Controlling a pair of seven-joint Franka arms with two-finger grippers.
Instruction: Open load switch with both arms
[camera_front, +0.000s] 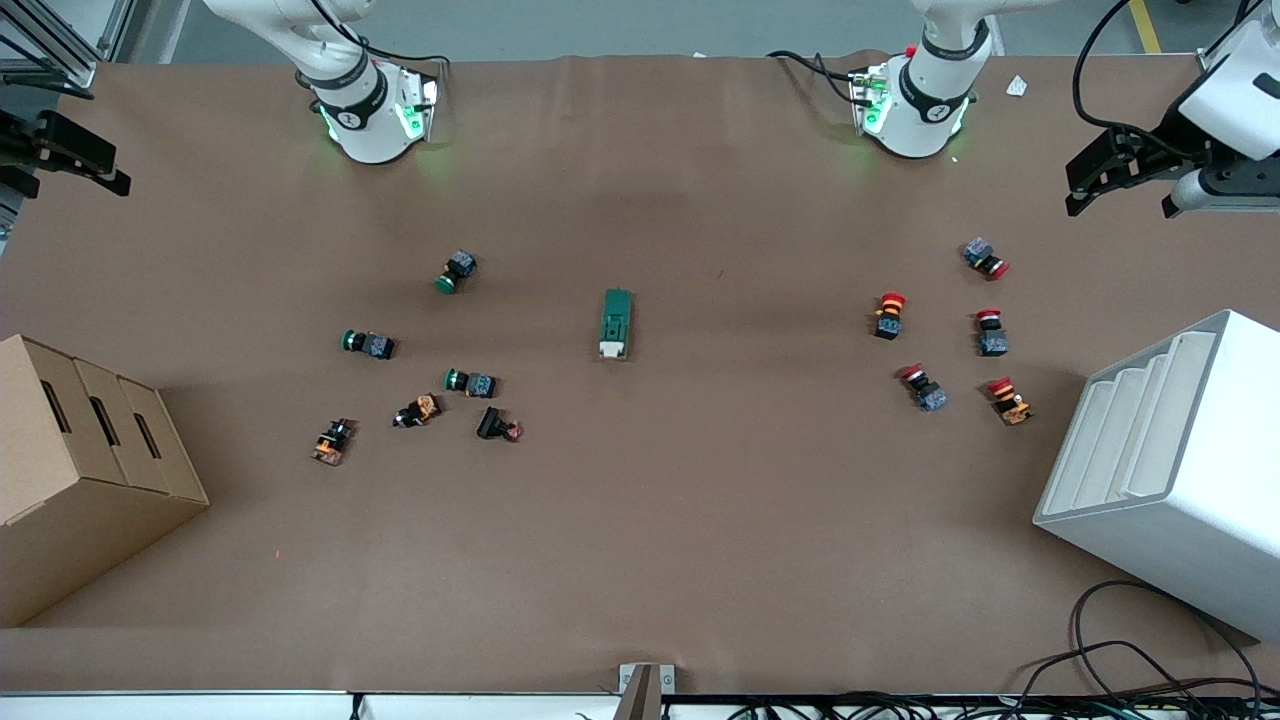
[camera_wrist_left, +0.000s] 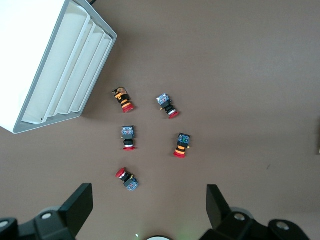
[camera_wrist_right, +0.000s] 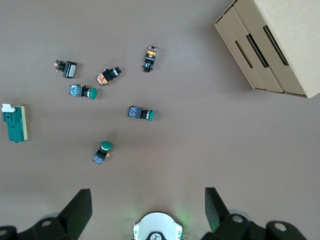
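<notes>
Your left gripper (camera_front: 1120, 185) hangs high over the left arm's end of the table (camera_front: 700, 520), fingers spread wide apart. Your right gripper (camera_front: 70, 160) hangs likewise over the right arm's end, fingers apart. The load switch (camera_front: 616, 323) lies untouched mid-table, between red buttons (camera_front: 889, 315) and green buttons (camera_front: 455, 272).

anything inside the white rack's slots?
The white rack shows bare stepped slots, nothing visible in them in the left wrist view. The slot floors nearest its closed end are hidden by the dividers, so those can't be checked.
</notes>
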